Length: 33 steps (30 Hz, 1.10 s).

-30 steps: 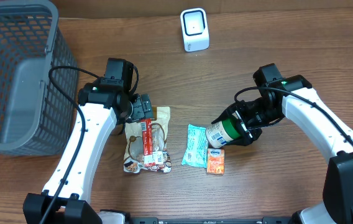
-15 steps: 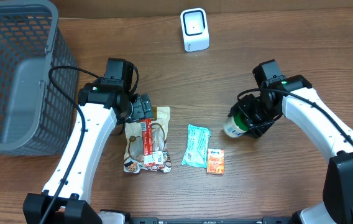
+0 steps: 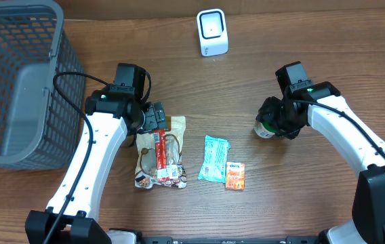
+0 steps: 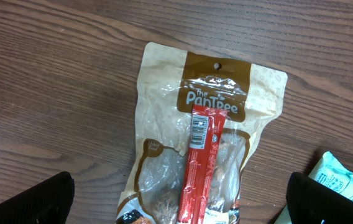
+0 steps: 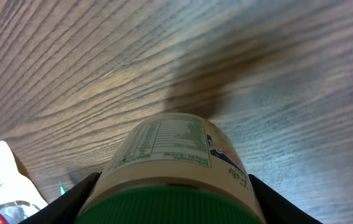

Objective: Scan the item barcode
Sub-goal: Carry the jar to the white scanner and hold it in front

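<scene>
Clamping the right gripper [image 3: 271, 123] around a green-lidded jar [image 3: 264, 129], below and to the right of the scanner [image 3: 212, 32]. Showing the jar's nutrition label face-up in the wrist view, lid toward the camera. Spreading the left gripper [image 4: 178, 200] wide with nothing in it, hovering over a snack bag [image 4: 164, 81] with a red stick [image 4: 201, 143] lying on it, below and left of the scanner. Leaving the basket [image 3: 16, 88] far left of the scanner, only its grey mesh showing. Having carried the jar, since a second ago, away from the tissue pack [image 3: 213, 158] and orange packet [image 3: 234, 175], further right and a little nearer the scanner. Hiding most of the jar under the arm from overhead. Cropping the lid at the wrist view's lower edge. Failing to make out the jar's contents or any barcode.
</scene>
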Available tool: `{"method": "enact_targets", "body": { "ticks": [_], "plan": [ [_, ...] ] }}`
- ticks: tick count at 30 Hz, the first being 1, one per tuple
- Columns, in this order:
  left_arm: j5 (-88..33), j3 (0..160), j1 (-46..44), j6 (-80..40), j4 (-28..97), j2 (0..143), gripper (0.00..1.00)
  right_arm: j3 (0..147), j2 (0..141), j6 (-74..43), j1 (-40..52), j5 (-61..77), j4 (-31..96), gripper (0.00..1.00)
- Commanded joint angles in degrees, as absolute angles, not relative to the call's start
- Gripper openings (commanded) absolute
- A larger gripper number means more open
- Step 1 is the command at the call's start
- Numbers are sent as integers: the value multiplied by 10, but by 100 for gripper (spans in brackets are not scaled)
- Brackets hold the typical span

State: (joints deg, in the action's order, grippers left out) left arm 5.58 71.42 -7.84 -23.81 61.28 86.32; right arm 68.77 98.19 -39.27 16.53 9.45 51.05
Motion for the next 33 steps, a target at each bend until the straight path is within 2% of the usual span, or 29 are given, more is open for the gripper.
{"method": "enact_targets", "body": {
  "ticks": [1, 5, 14, 18, 21, 33],
  "plan": [
    [53, 724, -79, -244, 612, 865, 100, 712, 965, -324, 163, 91, 511, 3],
    [53, 724, -79, -244, 612, 865, 100, 766, 965, -283, 163, 90, 555, 4],
    [53, 724, -79, -244, 612, 865, 100, 1021, 987, -220, 163, 90, 765, 4],
    [53, 724, -79, -244, 612, 865, 100, 1107, 1015, -192, 163, 90, 799, 3],
    [53, 724, -79, -244, 612, 865, 100, 1123, 1030, -171, 164, 90, 759, 3],
    [53, 724, -79, -244, 612, 865, 100, 1114, 1095, -132, 184, 90, 384, 4]
  ]
}}
